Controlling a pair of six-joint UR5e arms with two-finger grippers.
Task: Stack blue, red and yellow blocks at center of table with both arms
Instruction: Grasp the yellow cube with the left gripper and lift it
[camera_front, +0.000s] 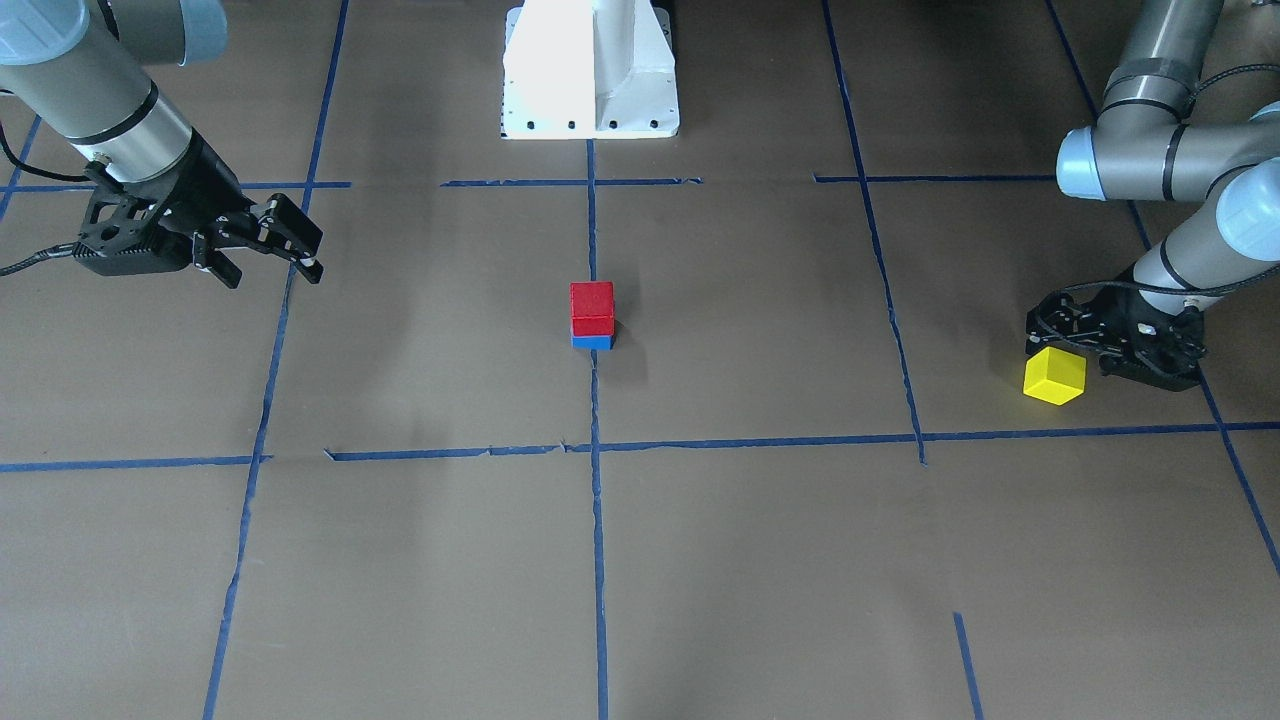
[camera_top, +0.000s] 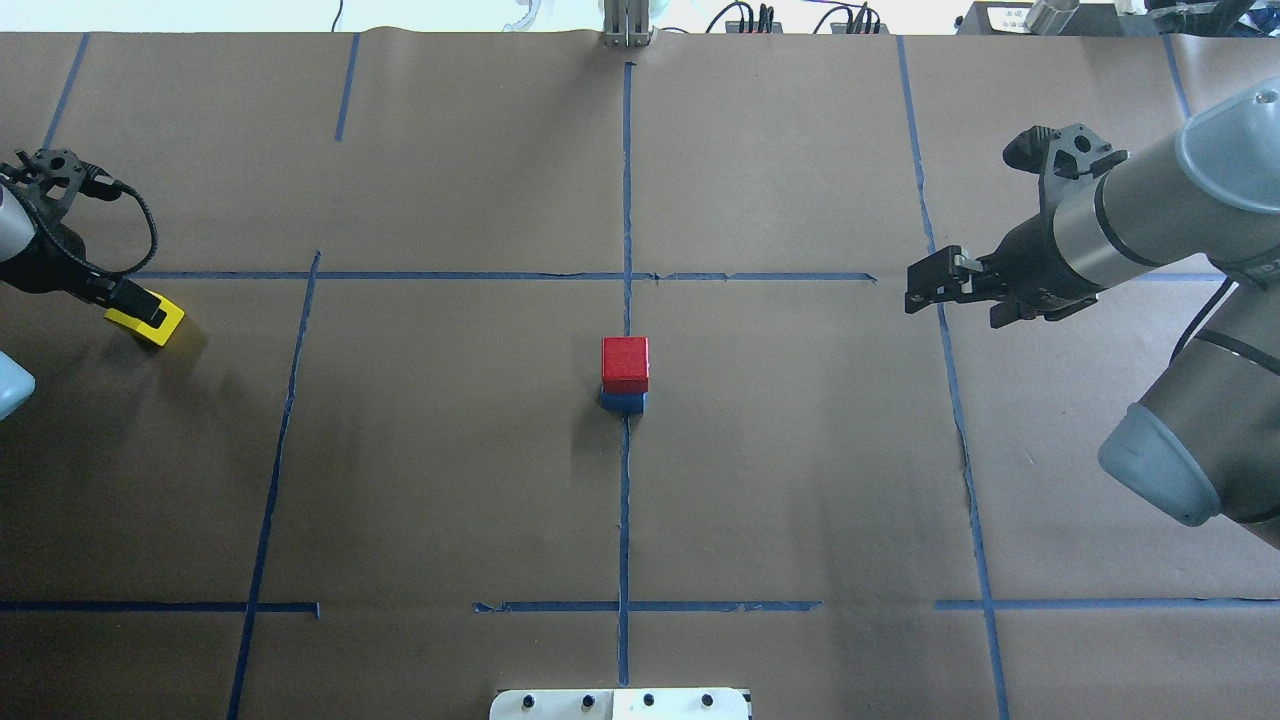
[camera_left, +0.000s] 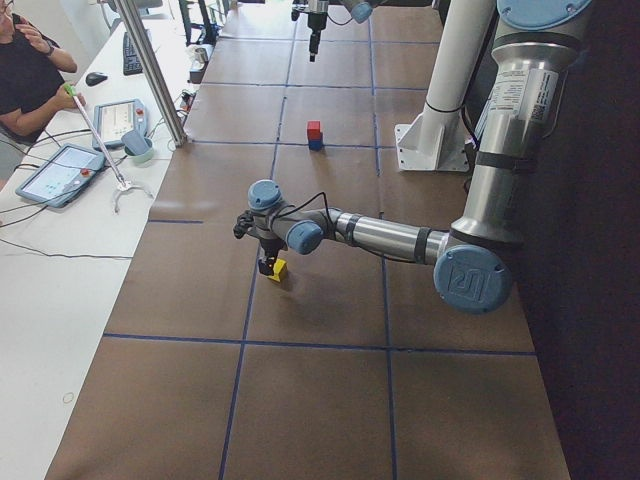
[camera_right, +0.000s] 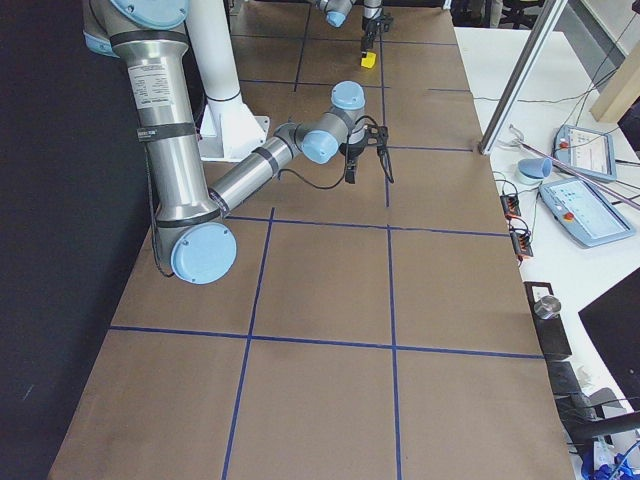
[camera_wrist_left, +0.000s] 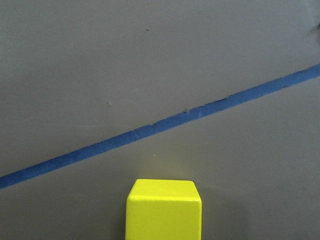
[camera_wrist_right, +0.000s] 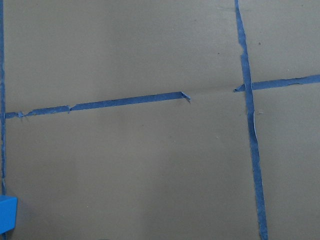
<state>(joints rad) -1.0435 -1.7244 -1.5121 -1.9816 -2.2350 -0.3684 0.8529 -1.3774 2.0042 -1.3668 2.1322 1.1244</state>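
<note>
A red block (camera_front: 591, 307) sits on a blue block (camera_front: 592, 341) at the table's centre, on the middle tape line; the stack also shows in the overhead view (camera_top: 625, 363). My left gripper (camera_top: 135, 305) is far out at the table's left side, open just above the yellow block (camera_top: 148, 323), low over the paper. The yellow block fills the bottom of the left wrist view (camera_wrist_left: 164, 209). My right gripper (camera_front: 270, 262) is open and empty, hanging above the table's right side. A corner of the blue block (camera_wrist_right: 6, 215) shows in the right wrist view.
The white robot base (camera_front: 590, 70) stands behind the stack. Blue tape lines (camera_top: 625, 200) cross the brown paper. A side table with tablets (camera_left: 60, 170) and a seated operator (camera_left: 25, 70) lies beyond the far edge.
</note>
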